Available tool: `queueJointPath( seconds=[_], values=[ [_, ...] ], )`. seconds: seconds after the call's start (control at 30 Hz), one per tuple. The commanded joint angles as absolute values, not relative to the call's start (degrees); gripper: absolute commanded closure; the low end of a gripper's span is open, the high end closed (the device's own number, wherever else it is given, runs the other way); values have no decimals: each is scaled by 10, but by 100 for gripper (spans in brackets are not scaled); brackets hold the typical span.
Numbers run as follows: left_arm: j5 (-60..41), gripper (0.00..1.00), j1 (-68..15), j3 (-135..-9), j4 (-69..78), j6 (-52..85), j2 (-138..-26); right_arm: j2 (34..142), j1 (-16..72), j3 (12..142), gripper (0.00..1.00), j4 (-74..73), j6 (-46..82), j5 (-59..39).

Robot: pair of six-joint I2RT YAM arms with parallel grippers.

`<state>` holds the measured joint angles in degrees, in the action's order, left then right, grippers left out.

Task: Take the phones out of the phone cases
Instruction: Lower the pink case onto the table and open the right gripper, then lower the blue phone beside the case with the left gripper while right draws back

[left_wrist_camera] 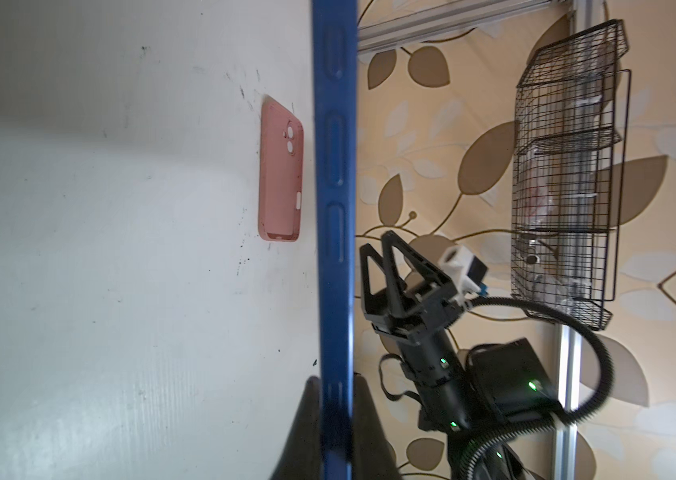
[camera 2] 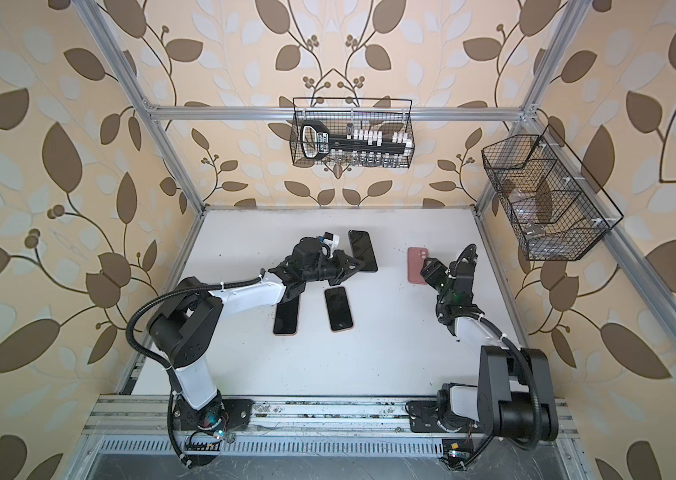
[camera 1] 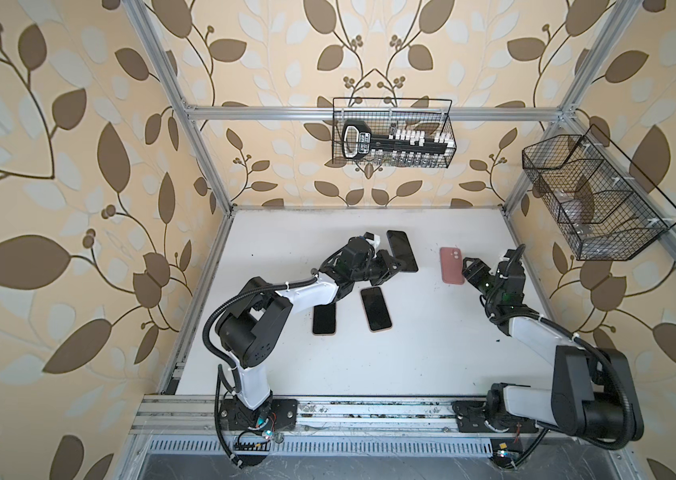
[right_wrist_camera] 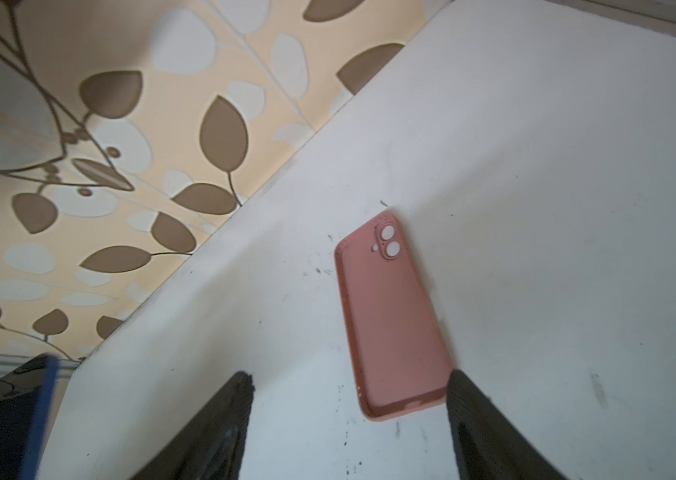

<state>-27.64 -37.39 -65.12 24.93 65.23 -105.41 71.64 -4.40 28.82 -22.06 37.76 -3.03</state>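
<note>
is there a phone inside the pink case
No, the pink case lies empty, open side up, on the table.

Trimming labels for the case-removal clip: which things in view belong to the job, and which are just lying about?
Job: phone, clamped in left gripper; empty pink case; right gripper, open near it.
Lying about: middle phone; half-hidden phone; back basket; side basket.

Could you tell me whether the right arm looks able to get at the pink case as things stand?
Probably yes: the right gripper hangs open over one end of the pink case, which lies flat on the table with nothing around it; the left gripper holds the phone well aside.
</note>
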Motion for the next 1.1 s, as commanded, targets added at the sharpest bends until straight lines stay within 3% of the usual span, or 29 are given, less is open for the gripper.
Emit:
queueJointPath(
  seconds=[0.0, 0.13, 0.27, 0.63, 1.07],
  values=[
    [-303, 100, -371, -704, 268, 605, -1078, 668, -29, 280, 25, -154, 335, -49],
    [-324, 100, -373, -753, 269, 594, -1137, 604, -19, 281, 20, -111, 311, -63],
    [-335, 100, -375, -804, 275, 594, -1197, 563, -13, 306, 0, -45, 278, -99],
    [-340, 100, -394, -919, 272, 600, -1322, 527, -29, 326, 0, 24, 258, -180],
    [-326, 100, -403, -982, 257, 612, -1395, 544, -69, 340, 0, 33, 229, -253]
  ],
)
